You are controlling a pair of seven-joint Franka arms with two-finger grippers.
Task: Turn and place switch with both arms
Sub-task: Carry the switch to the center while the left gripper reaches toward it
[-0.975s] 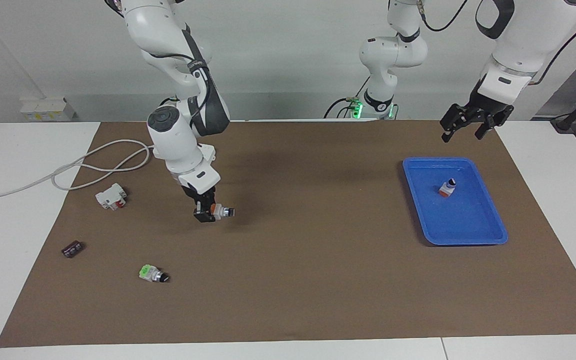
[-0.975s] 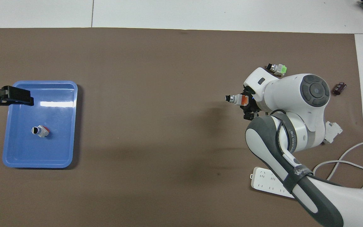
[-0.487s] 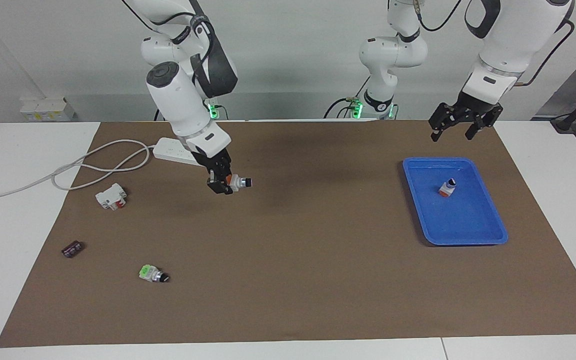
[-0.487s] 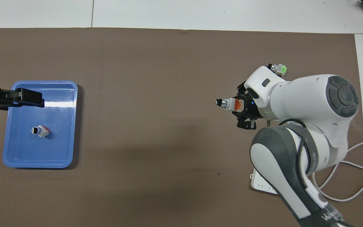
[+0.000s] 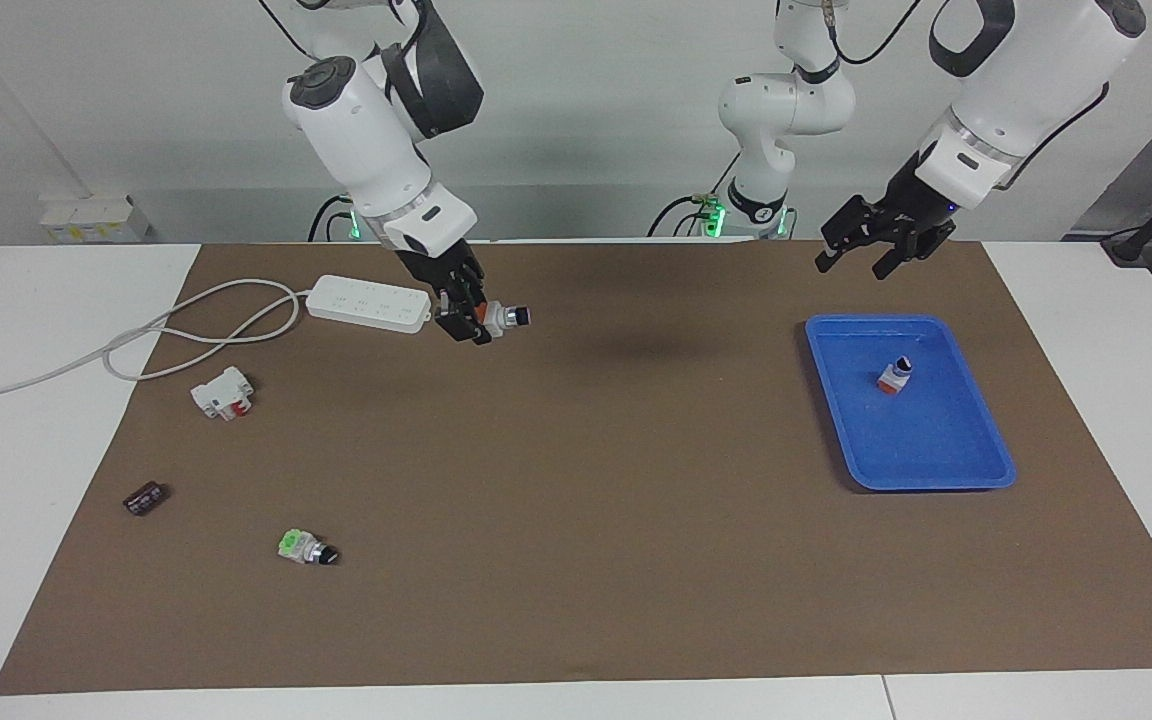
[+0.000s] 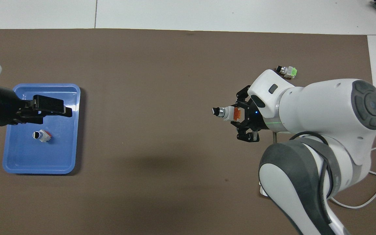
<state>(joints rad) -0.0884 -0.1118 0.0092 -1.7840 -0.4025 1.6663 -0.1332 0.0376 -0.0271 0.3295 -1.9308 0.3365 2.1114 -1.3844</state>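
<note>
Right gripper [image 5: 481, 322] fingers clamp the orange-ended switch [image 5: 498, 317] above the worktop [image 5: 586, 520]; left gripper [image 5: 861, 252] hangs open over the blue tray [image 5: 976, 440].

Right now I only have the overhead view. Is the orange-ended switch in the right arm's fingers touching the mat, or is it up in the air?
Observer: It is up in the air. The facing view shows the right gripper holding the switch well clear of the mat.
Operator: What is hidden under that arm?
Observer: A white power strip lies on the mat there, nearer to the robots than the breaker block.
Operator: Is the left gripper down in the tray?
Observer: No. The left gripper hangs open in the air, well above the blue tray, and touches nothing.
</note>
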